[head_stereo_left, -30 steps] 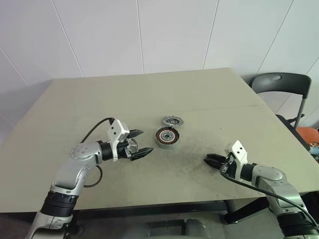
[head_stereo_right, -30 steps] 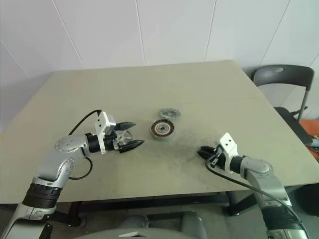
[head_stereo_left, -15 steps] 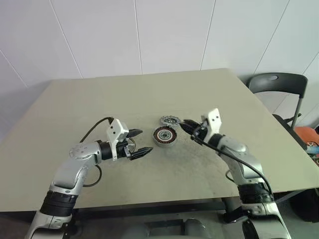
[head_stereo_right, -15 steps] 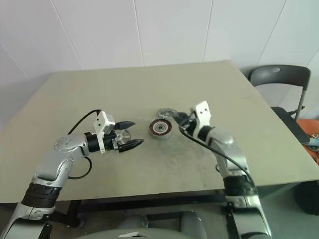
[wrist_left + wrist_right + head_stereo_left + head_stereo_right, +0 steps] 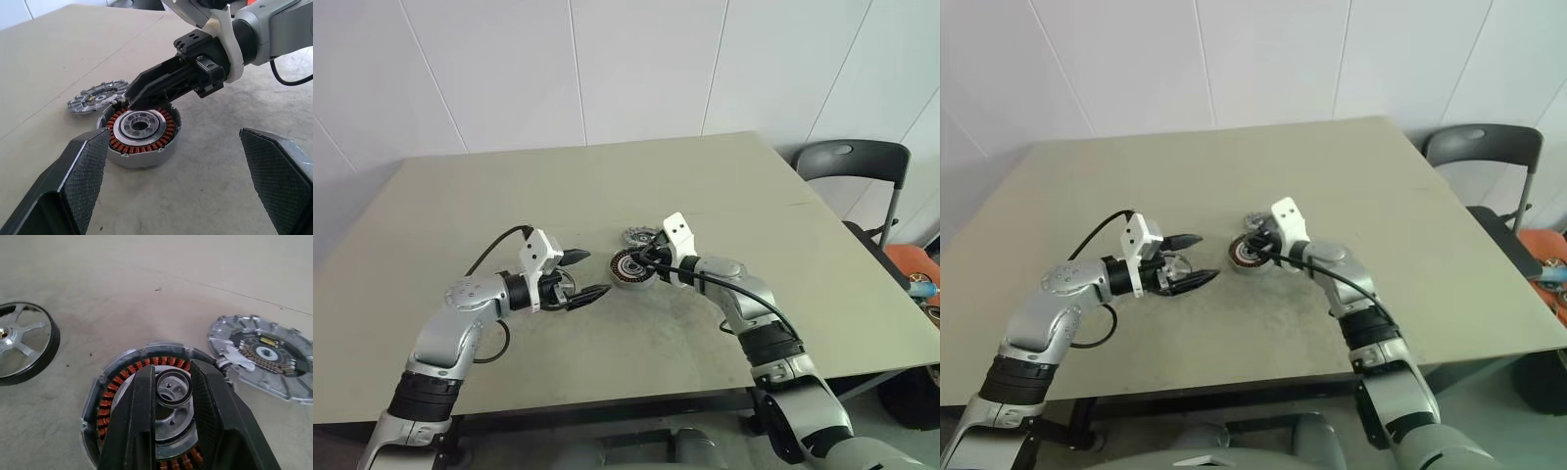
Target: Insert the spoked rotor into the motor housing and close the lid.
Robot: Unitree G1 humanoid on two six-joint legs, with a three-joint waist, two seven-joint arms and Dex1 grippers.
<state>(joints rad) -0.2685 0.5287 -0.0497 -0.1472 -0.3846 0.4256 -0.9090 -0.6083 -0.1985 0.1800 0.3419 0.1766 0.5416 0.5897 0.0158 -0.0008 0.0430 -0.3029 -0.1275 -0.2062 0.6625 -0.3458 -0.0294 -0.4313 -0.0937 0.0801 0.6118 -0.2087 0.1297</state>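
Mid-worktop [image 5: 460,215], the right gripper [image 5: 171,396] pinches a small ring above the motor housing [image 5: 142,132], while the left gripper [image 5: 592,277] gapes wide, empty.

Near the middle of the head view, on the table [image 5: 724,186]: the motor housing [image 5: 631,268]. Just behind and touching it, a little toward upper right: the lid [image 5: 640,236]. Left of the housing, apart from it, between the left gripper [image 5: 584,277] fingers: the spoked rotor [image 5: 22,342]. Over the housing from the right: the right gripper [image 5: 128,98]. At the right frame edge, beyond the table: a chair [image 5: 850,164].
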